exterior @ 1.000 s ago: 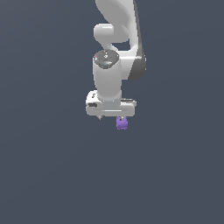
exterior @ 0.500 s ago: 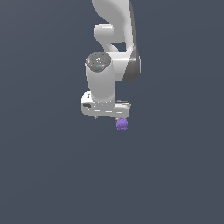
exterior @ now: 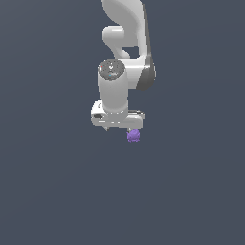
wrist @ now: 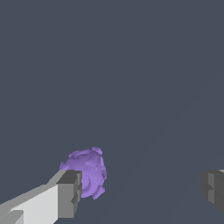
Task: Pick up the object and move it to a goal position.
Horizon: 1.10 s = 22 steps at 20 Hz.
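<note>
Wrist view: gripper (wrist: 140, 192) jaws stand wide apart, holding nothing. The object (wrist: 87, 172), a lumpy purple blob, sits right by one finger (wrist: 68, 194), off-centre in the gap; whether they touch we can't tell. In the exterior view it shows just below the gripper (exterior: 125, 125). We judge we're at the pre-grasp step. Next we'd centre over the blob, then close.
</note>
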Motion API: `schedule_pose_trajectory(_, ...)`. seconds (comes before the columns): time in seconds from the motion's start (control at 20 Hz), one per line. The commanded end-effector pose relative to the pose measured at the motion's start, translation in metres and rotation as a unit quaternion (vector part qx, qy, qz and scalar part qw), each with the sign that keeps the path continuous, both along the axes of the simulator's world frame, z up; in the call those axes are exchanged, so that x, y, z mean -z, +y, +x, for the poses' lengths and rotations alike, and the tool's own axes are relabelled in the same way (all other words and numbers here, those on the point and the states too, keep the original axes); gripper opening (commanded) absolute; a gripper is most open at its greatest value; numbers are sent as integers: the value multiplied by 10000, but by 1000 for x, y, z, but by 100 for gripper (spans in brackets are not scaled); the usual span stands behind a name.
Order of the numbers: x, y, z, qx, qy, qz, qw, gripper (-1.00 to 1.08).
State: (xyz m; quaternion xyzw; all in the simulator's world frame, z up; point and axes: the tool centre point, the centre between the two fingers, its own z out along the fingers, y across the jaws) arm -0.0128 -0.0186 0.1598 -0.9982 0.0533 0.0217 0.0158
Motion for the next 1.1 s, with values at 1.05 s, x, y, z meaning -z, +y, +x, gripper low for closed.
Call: schedule_pose_trajectory(1.05,70,77,-57,-1125,-225,-144,9933,100)
